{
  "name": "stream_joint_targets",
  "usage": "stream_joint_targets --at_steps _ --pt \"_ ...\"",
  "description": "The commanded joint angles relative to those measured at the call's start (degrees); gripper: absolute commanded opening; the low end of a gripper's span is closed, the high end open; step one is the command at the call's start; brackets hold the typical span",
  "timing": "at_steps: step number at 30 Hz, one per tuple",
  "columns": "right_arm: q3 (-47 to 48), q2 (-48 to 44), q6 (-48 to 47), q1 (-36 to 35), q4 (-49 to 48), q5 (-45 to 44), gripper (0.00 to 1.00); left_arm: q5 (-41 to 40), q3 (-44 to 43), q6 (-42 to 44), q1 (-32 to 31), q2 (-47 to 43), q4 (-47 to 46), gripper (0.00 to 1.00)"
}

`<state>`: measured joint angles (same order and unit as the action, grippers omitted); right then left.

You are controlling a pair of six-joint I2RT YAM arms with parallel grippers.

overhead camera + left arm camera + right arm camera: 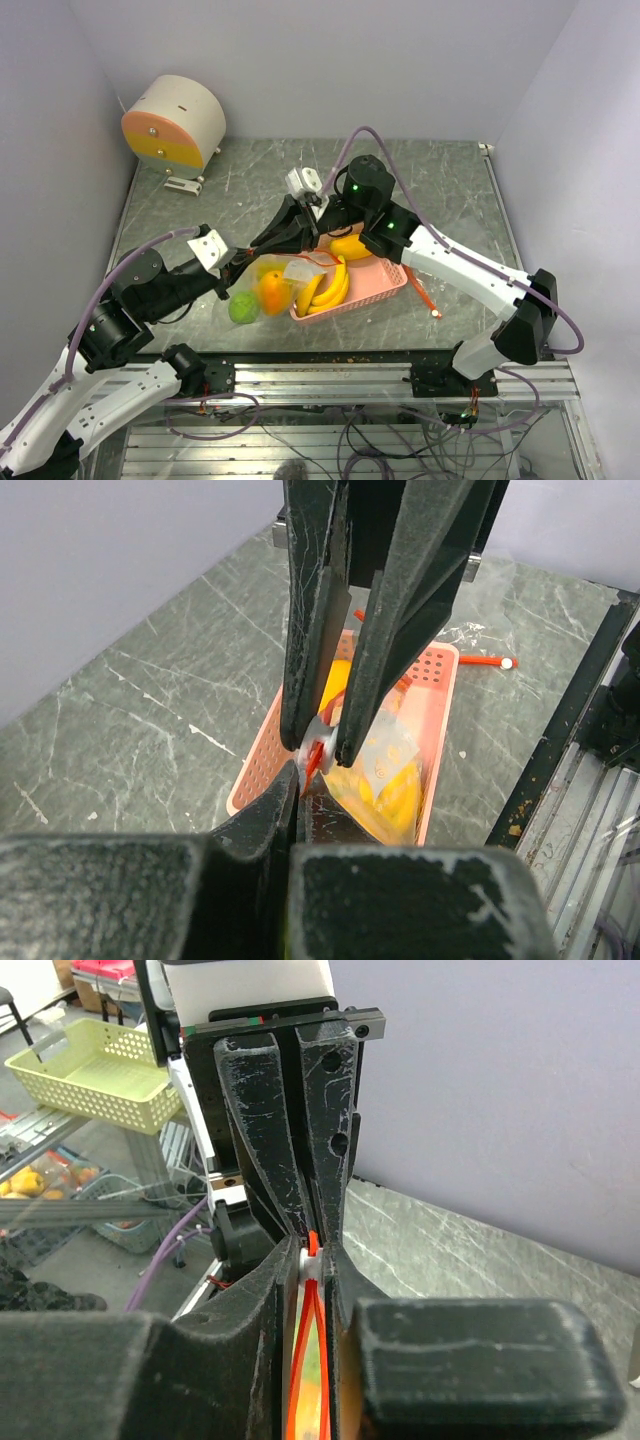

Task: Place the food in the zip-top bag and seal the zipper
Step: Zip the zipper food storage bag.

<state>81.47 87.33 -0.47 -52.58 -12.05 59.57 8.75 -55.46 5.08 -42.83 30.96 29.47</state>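
Note:
The clear zip-top bag (262, 272) hangs left of the pink basket (392, 281), with an orange fruit (272, 290) and a bumpy green ball (241, 308) inside. Yellow bananas (330, 288) and a mango-like piece (350, 247) lie in the basket. My left gripper (298, 225) (297, 780) is shut on the bag's mouth edge. Facing it tip to tip, my right gripper (322, 222) (315, 1260) is pinched on the white slider of the red-orange zipper (308, 1360), whose two strips run down between its fingers (345, 1290).
A loose red-orange stick (428, 298) lies on the table right of the basket. A round white and orange device (175, 122) stands at the back left. The metal frame rail (330, 375) runs along the near edge.

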Motion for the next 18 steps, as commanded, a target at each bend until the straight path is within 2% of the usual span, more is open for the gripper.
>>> stream_joint_targets --at_steps 1,4,7,12,18 --pt "1.7 0.8 -0.1 -0.2 1.1 -1.6 0.11 -1.0 -1.9 -0.7 0.3 -0.3 -0.7 0.07" --pt "1.3 0.9 -0.6 -0.2 2.1 -3.5 0.13 -1.0 -2.0 -0.9 0.2 -0.3 -1.0 0.07" --pt "0.5 0.6 -1.0 -0.2 2.4 -4.5 0.26 -1.0 -1.9 -0.8 0.2 -0.2 -1.1 0.07" --pt "0.4 0.3 -1.4 -0.2 2.7 -4.2 0.26 -1.1 -1.8 -0.7 0.3 0.2 -1.2 0.07" --pt "1.2 1.2 -1.6 -0.2 4.3 -4.6 0.05 -1.2 -2.0 -0.9 0.3 -0.3 -1.1 0.07"
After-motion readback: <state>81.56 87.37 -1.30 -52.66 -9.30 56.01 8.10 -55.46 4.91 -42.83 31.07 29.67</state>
